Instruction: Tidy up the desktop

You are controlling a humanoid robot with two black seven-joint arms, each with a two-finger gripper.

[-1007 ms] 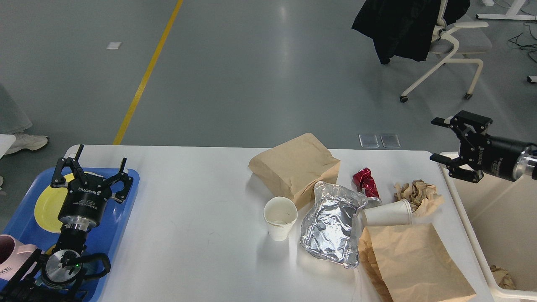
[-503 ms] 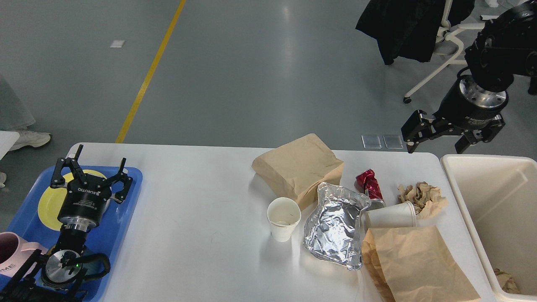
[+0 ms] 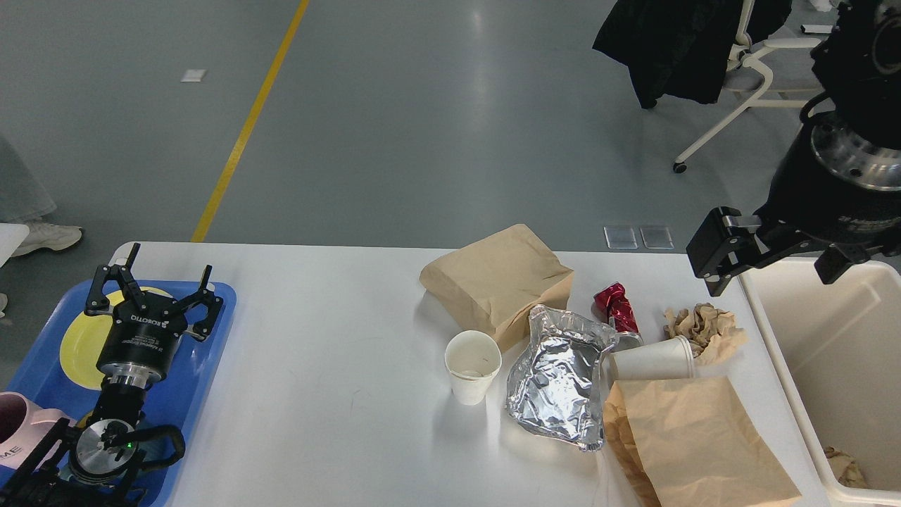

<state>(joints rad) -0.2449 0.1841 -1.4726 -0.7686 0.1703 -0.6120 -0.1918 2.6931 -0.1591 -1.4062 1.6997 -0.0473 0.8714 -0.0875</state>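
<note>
The large white rectangular worktop (image 3: pixel 317 366) with rounded corners fills the near half of the view; its litter is all on the right half. Right gripper (image 3: pixel 774 264) hangs above the far right corner, over the seam between the worktop and the cream-white plastic bin (image 3: pixel 845 366), fingers spread wide, nothing held. Closest litter to it: crumpled brown paper wad (image 3: pixel 704 327), just down and left of the fingers, touching the tipped-over white paper cup (image 3: pixel 651 359), whose long axis runs left-right with the mouth toward the wad. Further left: crushed red can (image 3: pixel 614 304), crumpled silver foil sheet (image 3: pixel 559 377), upright white paper cup (image 3: pixel 471 366), boxy brown paper bag (image 3: pixel 496 282) at far centre, flat brown paper bag (image 3: pixel 697 443) at the near right edge. Right arm is clearly nearer to all of this; likely a reach left past the wad, toward the red can and the boxy brown paper bag. Its wrist points steeply down. Left gripper (image 3: pixel 151 292) sits well apart, over the blue plastic tray (image 3: pixel 204 366) with a yellow plate (image 3: pixel 81 345), fingers released and pointing away, empty.
</note>
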